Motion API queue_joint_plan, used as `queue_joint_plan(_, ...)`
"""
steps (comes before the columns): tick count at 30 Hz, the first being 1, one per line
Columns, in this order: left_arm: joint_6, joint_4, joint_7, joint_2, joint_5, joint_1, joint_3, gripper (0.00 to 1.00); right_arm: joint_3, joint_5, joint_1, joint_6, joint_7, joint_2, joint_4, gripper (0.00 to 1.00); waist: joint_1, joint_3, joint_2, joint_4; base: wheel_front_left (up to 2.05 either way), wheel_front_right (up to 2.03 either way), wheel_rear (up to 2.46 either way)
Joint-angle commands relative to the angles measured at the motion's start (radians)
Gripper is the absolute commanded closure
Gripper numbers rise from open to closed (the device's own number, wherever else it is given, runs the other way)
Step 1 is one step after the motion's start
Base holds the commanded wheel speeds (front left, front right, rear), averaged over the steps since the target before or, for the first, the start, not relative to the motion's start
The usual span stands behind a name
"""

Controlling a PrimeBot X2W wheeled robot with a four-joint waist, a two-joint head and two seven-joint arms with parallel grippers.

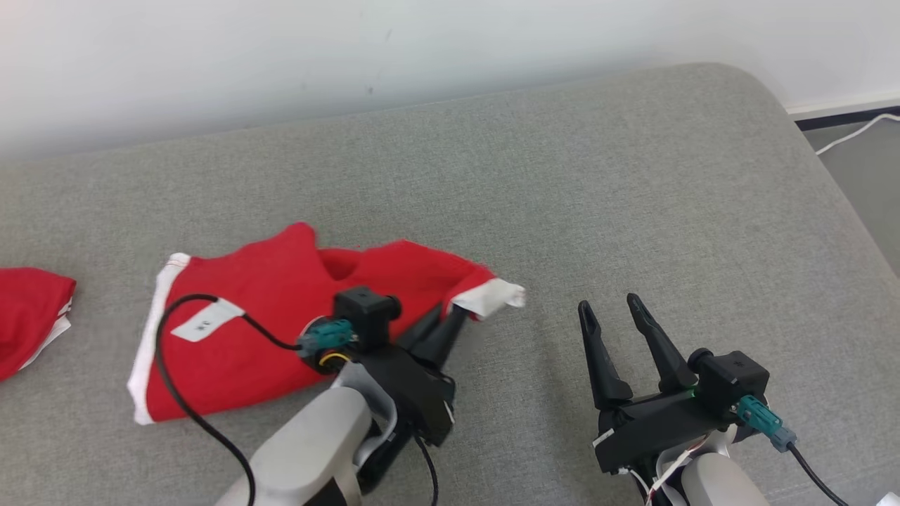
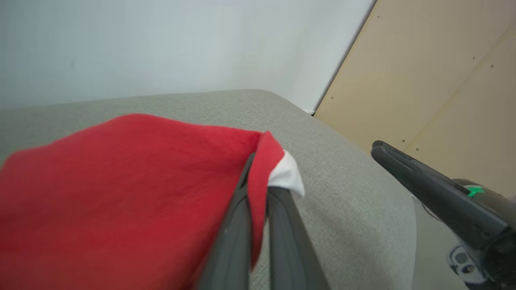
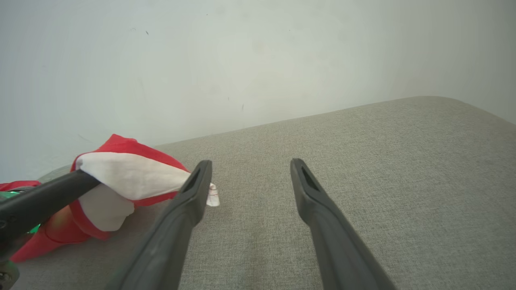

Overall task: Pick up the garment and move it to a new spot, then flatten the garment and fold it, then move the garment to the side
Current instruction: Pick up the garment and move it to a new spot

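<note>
The left end effector [image 1: 450, 325] is clenched on the right-hand corner of the garment [image 1: 260, 281], where a white cuff [image 1: 496, 295] is turned out past the fingertips. In the left wrist view the red cloth is seen pinched between the two dark fingers [image 2: 238, 225], and the held corner appears raised a little off the grey cushion [image 1: 633, 176]. This corner is judged to be held so that it can be drawn outward and the cloth spread flat. The rest of the garment lies loosely rumpled on the cushion, with a white hem [image 1: 151, 330] along its left side.

The right end effector [image 1: 609, 309] is released, with its fingers spread wide and nothing between them. It is poised near the cuff over bare cushion and appears to be kept ready for a second hold.

Open cushion is offered to the right of the garment and beyond it, up to the pale wall [image 1: 281, 56] that meets the far edge. At the far right the cushion is rounded off into a corner, past which the floor [image 1: 868, 176] and a white cord [image 1: 847, 137] are seen, so a pull that way would have to be stopped short of the drop. At the far left a second red cloth [image 1: 28, 309] is lying apart from the garment, so less room is left on that side.
</note>
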Motion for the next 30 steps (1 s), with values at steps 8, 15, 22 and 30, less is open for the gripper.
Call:
queue_joint_plan(8, 0.0, -0.041, -0.001, 0.0, -0.015, -0.012, -0.081, 0.75, 0.005, 0.008, -0.004, 0.001, 0.0, 0.001, 0.006, 0.0, 0.0, -0.005, 0.0, -0.023, 0.0, 0.0, 0.0)
queue_joint_plan(15, 0.0, 0.016, -0.001, 0.0, 0.013, 0.013, -0.054, 0.0, -0.017, 0.005, 0.011, 0.001, 0.0, -0.003, 0.002, 0.0, 0.0, -0.006, 0.0, -0.009, 0.0, 0.0, 0.0)
queue_joint_plan(22, 0.025, 0.029, -0.001, 0.001, 0.078, 0.058, 0.068, 0.0, -0.029, 0.002, 0.009, 0.001, 0.0, -0.002, 0.0, 0.0, 0.0, -0.019, 0.0, 0.028, 0.0, 0.0, 0.0)
queue_joint_plan(30, 0.071, -0.018, -0.001, 0.016, 0.247, 0.177, 0.288, 0.0, -0.029, 0.0, 0.021, 0.001, 0.0, -0.016, 0.003, 0.0, 0.0, -0.051, 0.0, 0.09, 0.0, 0.0, 0.0)
